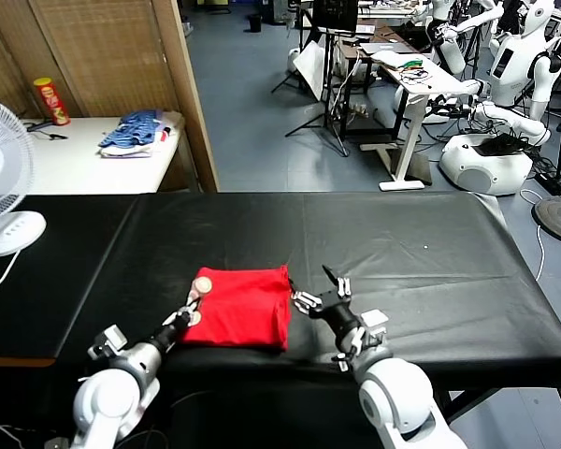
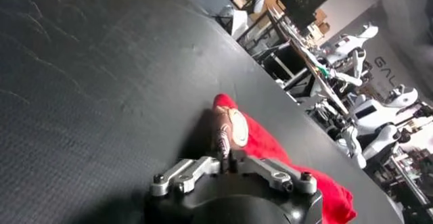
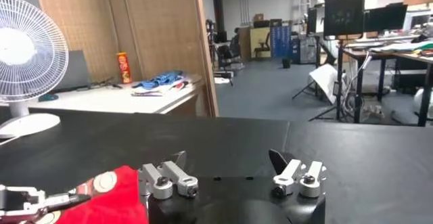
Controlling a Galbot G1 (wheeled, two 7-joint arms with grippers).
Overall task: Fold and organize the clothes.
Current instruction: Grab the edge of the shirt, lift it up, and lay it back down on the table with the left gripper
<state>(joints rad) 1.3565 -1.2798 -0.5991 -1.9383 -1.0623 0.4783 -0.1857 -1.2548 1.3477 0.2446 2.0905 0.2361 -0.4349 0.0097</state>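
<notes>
Left hand (image 1: pixel 195 301) is down at the left edge of the red T-shirt (image 1: pixel 243 307), its fingers pressed together and pinching the cloth right at that edge. From the left wrist view the fingertips (image 2: pixel 223 137) meet on a raised fold of red fabric, though how much cloth sits between them is hard to make out, since the pads cover the spot. A round pale patch of the shirt's print shows clearly.

Right hand (image 1: pixel 320 290) sits just beside the shirt's right edge, fingers spread wide, nothing between them. Whether a fingertip brushes the cloth cannot be told from the head view.

The T-shirt lies folded into a compact rectangle near the front middle of the black tabletop (image 1: pixel 430 262), red, with round pale patches of print showing at its left edge. Its near edge is partly cut off by the left arm.

Further out, a white fan (image 1: pixel 2 178) stands at the left, cropped by the frame. Behind it, on a separate white table, a blue pile of clothes (image 1: pixel 136 133) and a red canister (image 1: pixel 51 101).
</notes>
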